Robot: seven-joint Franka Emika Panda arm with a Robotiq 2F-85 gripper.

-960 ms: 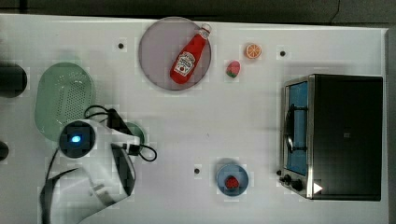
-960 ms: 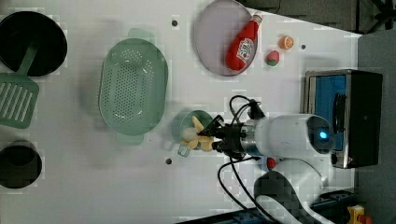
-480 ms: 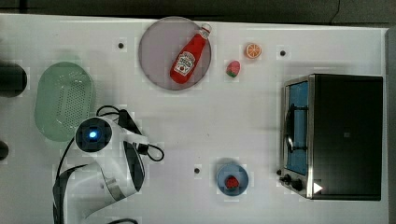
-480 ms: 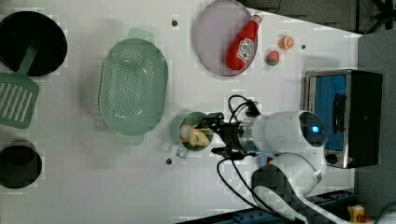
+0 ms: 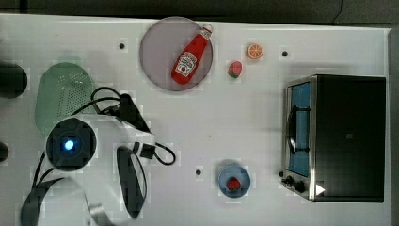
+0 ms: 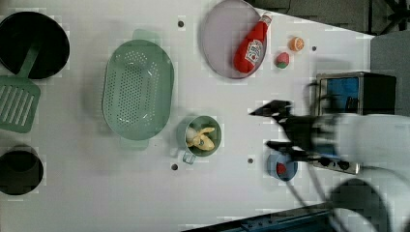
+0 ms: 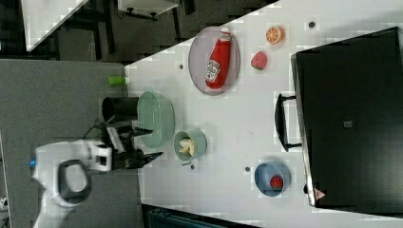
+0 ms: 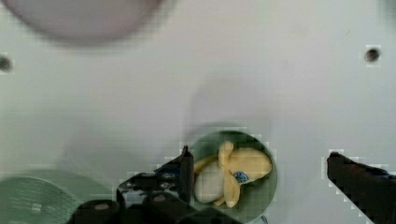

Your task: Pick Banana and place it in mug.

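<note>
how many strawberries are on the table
2. One strawberry lies loose beside the orange slice, near the plate; the other strawberry sits in the small blue bowl. None seems hidden.

White arm (image 5: 70,146) beside green strainer (image 5: 63,94); ketchup bottle (image 5: 190,56) on grey plate (image 5: 155,47).

The top view looks straight down on the white table (image 5: 244,117), taking in most of its surface from well above. The left view also looks steeply down, angled toward the table's other side, so the oven (image 6: 355,92) sits at the left view's right edge. The right view looks down from beyond a table edge, turned sideways. All three share the ketchup bottle (image 5: 190,56) on its plate. The wrist view looks down from close above the mug (image 8: 233,177), which the left view and right view also show.
</note>
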